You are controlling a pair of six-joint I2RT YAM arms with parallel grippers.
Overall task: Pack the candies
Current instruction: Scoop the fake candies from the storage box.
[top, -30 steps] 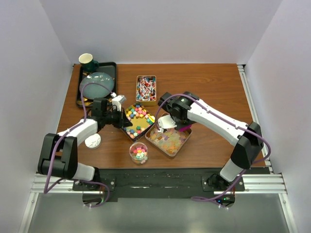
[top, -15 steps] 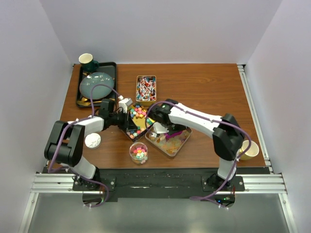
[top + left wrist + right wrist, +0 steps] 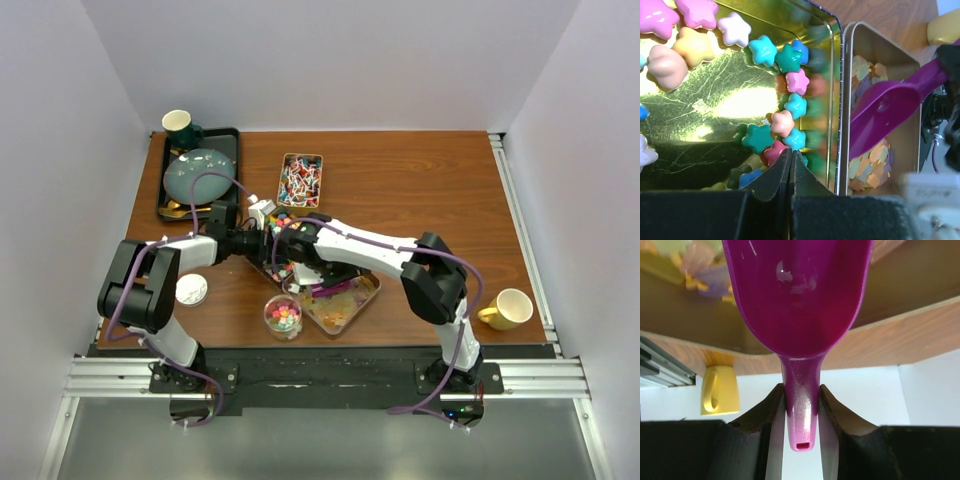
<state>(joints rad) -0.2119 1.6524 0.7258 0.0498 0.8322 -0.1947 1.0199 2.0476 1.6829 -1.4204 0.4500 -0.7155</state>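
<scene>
Bright star-shaped candies (image 3: 790, 82) lie in a gold tin (image 3: 715, 100). My left gripper (image 3: 791, 156) is shut and empty, with its tips among them at the tin's edge. Beside it, a second tin (image 3: 880, 55) holds orange-yellow gummies (image 3: 875, 155). A purple scoop (image 3: 800, 290) hangs over that tin, and my right gripper (image 3: 801, 390) is shut on its handle. From above, the right gripper (image 3: 306, 268) reaches across both tins next to the left gripper (image 3: 262, 240). A clear cup (image 3: 284, 315) holds mixed candies. Wrapped candies (image 3: 301, 180) fill a third tin.
A yellow mug (image 3: 510, 308) stands at the right front. A white lid (image 3: 190, 290) lies left of the cup. A black tray (image 3: 228, 140) at the back left carries a teal bowl (image 3: 195, 172) and a green cup (image 3: 178, 122).
My right arm has swung left across the tins with the scoop, uncovering the yellow mug. The gummy tin has shifted slightly forward. The left gripper has edged right into the star candy tin.
</scene>
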